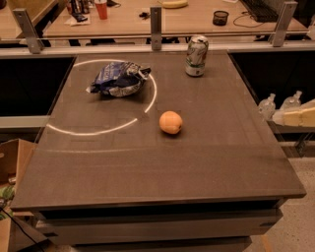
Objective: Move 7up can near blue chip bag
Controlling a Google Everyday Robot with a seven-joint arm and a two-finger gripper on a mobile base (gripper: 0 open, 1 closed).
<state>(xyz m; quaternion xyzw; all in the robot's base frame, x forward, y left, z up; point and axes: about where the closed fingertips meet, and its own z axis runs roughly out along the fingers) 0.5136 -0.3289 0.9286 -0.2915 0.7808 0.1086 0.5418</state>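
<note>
The 7up can (197,55) stands upright at the table's far edge, right of centre. The blue chip bag (118,78) lies crumpled at the far left of the dark table (162,167), inside a ring of white light. An orange fruit (171,122) sits mid-table between them, nearer to me. My gripper (298,117) shows only as a pale beige piece at the right edge of the view, off the table's right side and far from the can.
A metal rail with posts (156,22) runs behind the table. Behind it is a desk with a red cup (101,9) and a black cup (221,17). Two plastic bottles (268,105) stand to the right. A cardboard box (11,162) sits at the lower left.
</note>
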